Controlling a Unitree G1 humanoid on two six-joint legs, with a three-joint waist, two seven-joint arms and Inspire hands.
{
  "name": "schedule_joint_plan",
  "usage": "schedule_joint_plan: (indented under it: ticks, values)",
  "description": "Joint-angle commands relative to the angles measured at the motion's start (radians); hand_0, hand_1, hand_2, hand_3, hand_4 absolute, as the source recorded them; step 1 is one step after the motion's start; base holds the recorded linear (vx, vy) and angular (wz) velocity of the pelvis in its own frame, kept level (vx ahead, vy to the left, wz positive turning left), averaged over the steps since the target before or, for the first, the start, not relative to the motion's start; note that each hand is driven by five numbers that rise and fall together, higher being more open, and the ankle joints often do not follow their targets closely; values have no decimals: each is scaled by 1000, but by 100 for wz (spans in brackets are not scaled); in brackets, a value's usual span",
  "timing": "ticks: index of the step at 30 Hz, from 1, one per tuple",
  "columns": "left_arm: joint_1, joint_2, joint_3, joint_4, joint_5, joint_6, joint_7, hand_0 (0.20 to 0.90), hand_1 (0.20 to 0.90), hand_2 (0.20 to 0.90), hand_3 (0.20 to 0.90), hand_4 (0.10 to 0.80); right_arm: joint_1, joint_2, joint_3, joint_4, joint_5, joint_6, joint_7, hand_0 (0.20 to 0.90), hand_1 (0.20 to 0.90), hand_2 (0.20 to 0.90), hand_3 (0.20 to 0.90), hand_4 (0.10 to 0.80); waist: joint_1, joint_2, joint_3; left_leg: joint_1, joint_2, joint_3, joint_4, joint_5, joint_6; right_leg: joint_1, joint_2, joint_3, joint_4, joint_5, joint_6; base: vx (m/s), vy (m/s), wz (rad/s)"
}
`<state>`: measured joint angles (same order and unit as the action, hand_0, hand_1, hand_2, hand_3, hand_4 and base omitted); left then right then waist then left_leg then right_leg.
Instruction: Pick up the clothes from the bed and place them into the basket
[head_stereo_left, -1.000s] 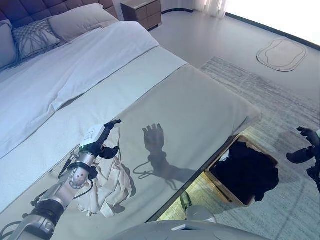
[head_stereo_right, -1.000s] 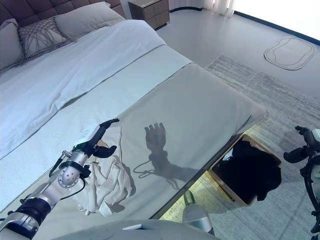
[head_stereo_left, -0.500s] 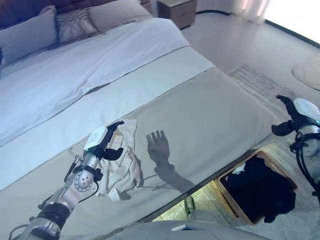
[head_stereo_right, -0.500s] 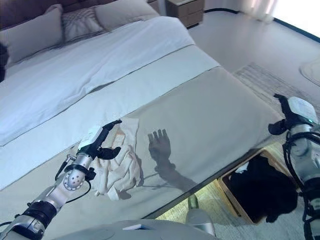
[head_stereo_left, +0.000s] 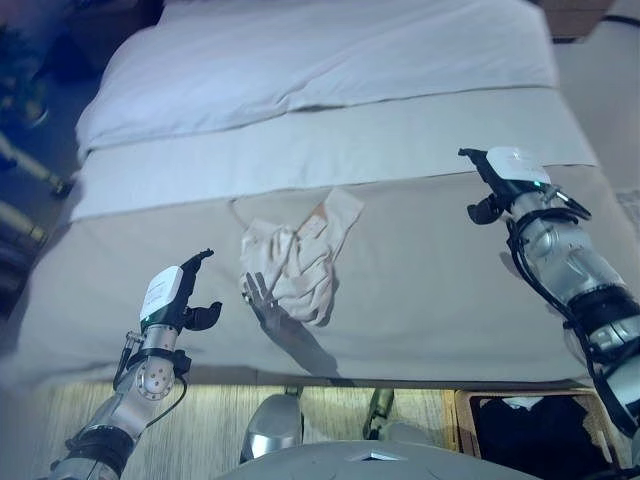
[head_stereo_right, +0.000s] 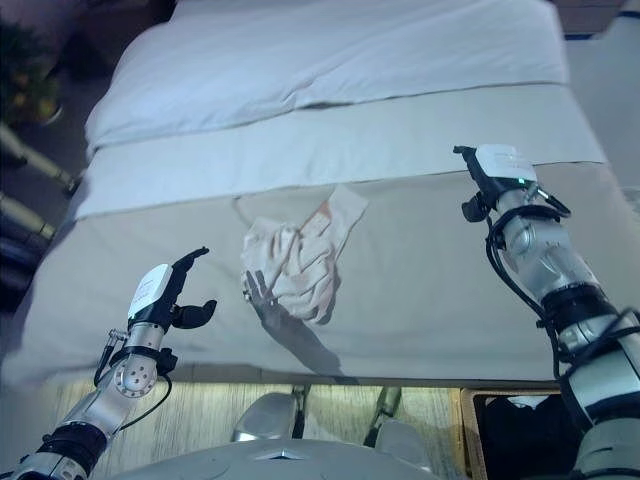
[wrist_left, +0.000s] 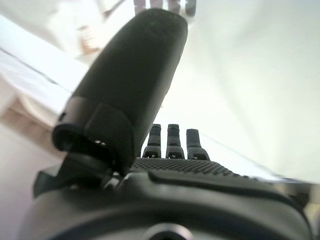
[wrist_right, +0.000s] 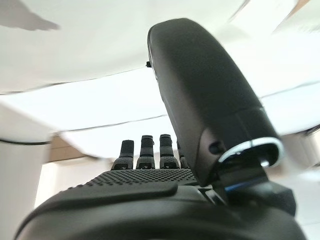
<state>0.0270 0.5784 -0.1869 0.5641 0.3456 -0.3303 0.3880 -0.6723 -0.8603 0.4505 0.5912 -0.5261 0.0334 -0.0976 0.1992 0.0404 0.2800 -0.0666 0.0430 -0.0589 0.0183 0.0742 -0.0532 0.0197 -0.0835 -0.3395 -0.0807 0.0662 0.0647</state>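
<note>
A crumpled cream-white cloth garment (head_stereo_left: 297, 252) lies on the grey bed cover (head_stereo_left: 420, 290), near the middle of the bed's foot end. Its long axis runs diagonally: a flatter, narrower part reaches toward the white sheet (head_stereo_left: 330, 50) and the robot's right, while the bunched, heavily wrinkled part lies closer to the near edge of the bed. A small patch of orange-tan shows near its upper part.

Neither hand touches the garment. The left hand (head_stereo_left: 172, 300) hovers over the near part of the bed cover, beside the garment and apart from it, fingers straight and released, thumb spread out. The right hand (head_stereo_left: 500, 180) is over the bed cover well to the garment's right, also empty; its own wrist view shows the fingers extended and relaxed.

A band of pale grey-green sheet (head_stereo_left: 300, 150) crosses the bed between the grey cover and the white sheet. At the lower right, on the floor beside the bed, a tan wooden-rimmed basket (head_stereo_left: 465, 425) holds dark clothes (head_stereo_left: 530, 440). Nothing lies between the hands and the garment.
</note>
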Motion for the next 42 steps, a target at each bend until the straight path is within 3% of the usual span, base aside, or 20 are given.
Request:
schedule_joint_plan:
  ticks: [1, 6, 8, 15, 19, 27, 42]
  values:
    - [-14, 99, 53, -96, -41, -63, 60, 900, 900, 900, 900, 800, -163, -27, 65, -36, -9, 15, -36, 900, 900, 900, 900, 800, 43, -37, 1, -58, -62, -4, 174, -113, 11, -53, -32, -8, 296, -179, -64, -28, -1, 45]
    - [-32, 135, 39, -129, -63, -77, 49, 900, 900, 900, 900, 800, -294, -18, 157, 13, -26, 71, -32, 900, 900, 900, 900, 800, 128, -12, 94, -161, -95, -81, 280, -122, 27, -136, -79, -82, 477, -239, -93, -54, -22, 53]
    - [-46, 145, 25, -141, -72, -67, 49, 900, 900, 900, 900, 800, -350, -5, 196, 29, -26, 90, -20, 900, 900, 900, 900, 800, 154, -7, 129, -199, -109, -87, 344, -164, 25, -162, -99, -96, 569, -295, -98, 71, -69, 54]
    - [-59, 155, 13, -201, -94, -50, 112, 900, 900, 900, 900, 800, -448, 43, 280, 52, -73, 116, 3, 900, 900, 900, 900, 800, 206, 6, 202, -289, -152, -95, 453, -188, 46, -228, -141, -135, 728, -353, -116, -9, -10, 31]
    - [-59, 166, 16, -231, -103, -39, 106, 900, 900, 900, 900, 800, -477, 73, 315, 74, -79, 122, 24, 900, 900, 900, 900, 800, 231, 7, 239, -342, -176, -104, 531, -211, 64, -270, -151, -141, 827, -391, -130, -15, -5, 24]
    - [-51, 173, -14, -260, -114, -55, 138, 900, 900, 900, 900, 800, -528, 153, 364, 181, -98, 114, 56, 900, 900, 900, 900, 800, 260, 18, 240, -466, -196, -99, 647, -242, 85, -376, -157, -149, 932, -419, -142, -47, 24, 8]
    - [-83, 183, -76, -359, -138, -65, 186, 900, 900, 900, 900, 800, -580, 243, 429, 424, -137, 90, 147, 900, 900, 900, 900, 800, 284, 64, 240, -671, -211, -80, 744, -244, 108, -580, -168, -146, 1034, -418, -134, -48, 39, 4]
